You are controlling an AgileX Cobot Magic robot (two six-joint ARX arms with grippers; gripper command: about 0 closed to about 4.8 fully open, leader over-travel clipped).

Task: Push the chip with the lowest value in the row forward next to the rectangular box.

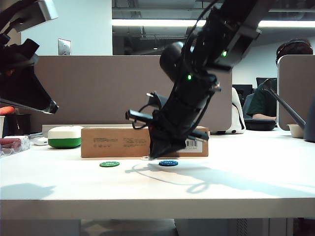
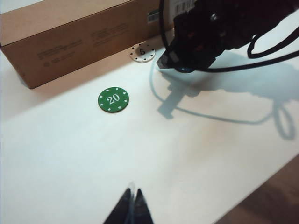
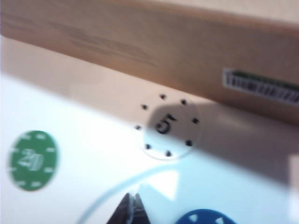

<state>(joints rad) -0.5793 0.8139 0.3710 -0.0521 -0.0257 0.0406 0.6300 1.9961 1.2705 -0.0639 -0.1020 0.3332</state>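
**White 5 chip lies against the box**

On my left wrist feed the chip (image 2: 142,52) is a pale flat disc marked "5" with a ring of small dark dots near its rim. It lies on the white table (image 2: 196,158) just beside the long side of the rectangular box (image 2: 70,42), at about 1 o'clock from the green chip (image 2: 113,99) marked "20". The right wrist feed shows the blue chip (image 3: 203,218) at 5 o'clock from the white one. My right gripper (image 3: 131,211) hangs low over the table just short of the white chip, fingers pressed together. My left gripper (image 2: 132,207) is raised well back from the chips, its fingertips also pressed together.
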